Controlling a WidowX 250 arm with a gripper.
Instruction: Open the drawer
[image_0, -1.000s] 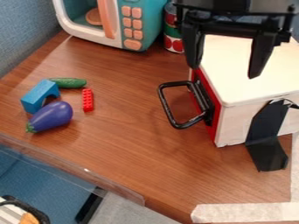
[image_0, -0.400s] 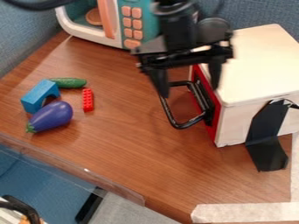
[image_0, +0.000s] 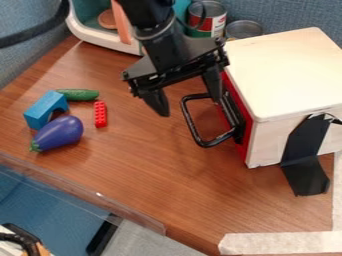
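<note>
Fixed camera above the wooden table (image_0: 160, 175), slanting down, fairly close, toward blue partition (image_0: 287, 15)

**Red drawer front (image_0: 248, 137), black handle (image_0: 192, 126)**

Inspected from the room: the box (image_0: 287, 75) is cream on top, off-white on its side. Gripper (image_0: 189, 104) black. Table (image_0: 153, 175) brown, wood-grained. Eggplant (image_0: 60, 133) purple, green-stemmed; cucumber (image_0: 79, 94) green; block (image_0: 43, 107) blue; brick (image_0: 100, 114) red. Toy microwave (image_0: 93, 38) teal and white.

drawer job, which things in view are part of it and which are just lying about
Part of the job:
- red drawer front
- black handle
- white box
- gripper

Just lying about:
- eggplant
- blue block
- cucumber
- red brick
- toy microwave
- cans behind
</note>
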